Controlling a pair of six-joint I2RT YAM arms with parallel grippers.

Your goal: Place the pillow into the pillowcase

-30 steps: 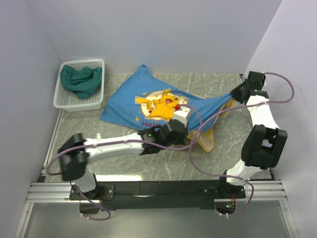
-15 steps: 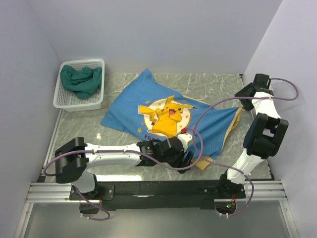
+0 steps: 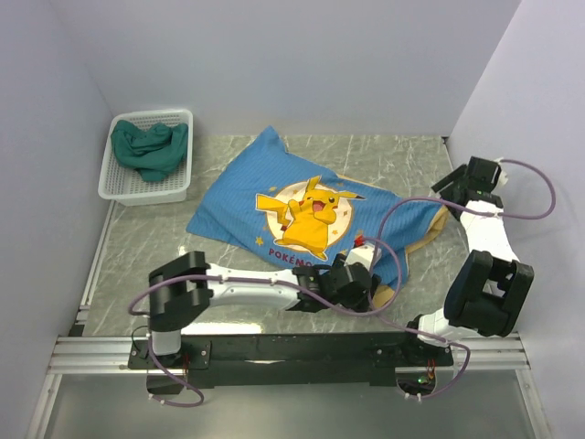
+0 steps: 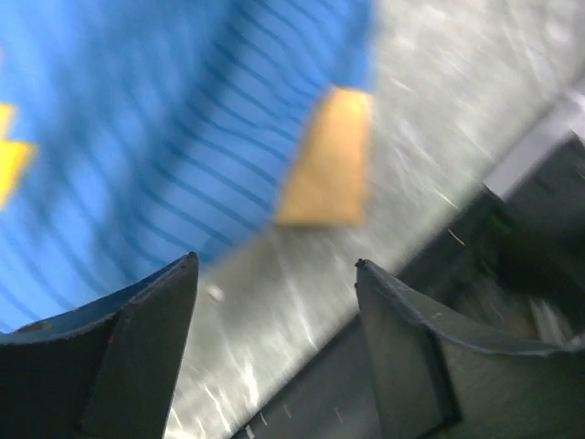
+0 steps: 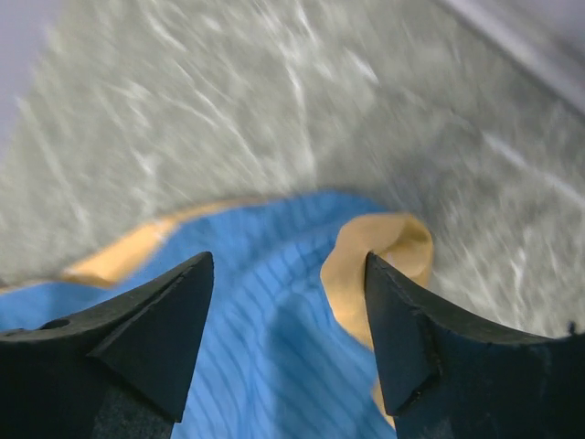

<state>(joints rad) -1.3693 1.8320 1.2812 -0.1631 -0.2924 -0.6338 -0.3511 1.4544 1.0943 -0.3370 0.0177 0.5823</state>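
the blue striped pillowcase (image 3: 274,183) with a yellow cartoon print lies across the middle of the table (image 3: 384,155), with mustard lining showing along its 4 o'clock edge. the left end effector (image 4: 274,265) hangs released and empty over its 5 o'clock corner. the right end effector (image 5: 288,261), also released, hangs over its 3 o'clock corner. a white basket (image 3: 151,117) of green cloth (image 3: 149,146) sits at 10 o'clock.

Only one piece of lettering can be read. Dark capitals beginning "POKEM" stand on the blue striped fabric pillowcase (image 3: 238,197), just below the yellow cartoon character (image 3: 309,212) in its pale circle. The left robot arm (image 3: 320,285) hides the word's end. The blurred wrist views show no lettering.
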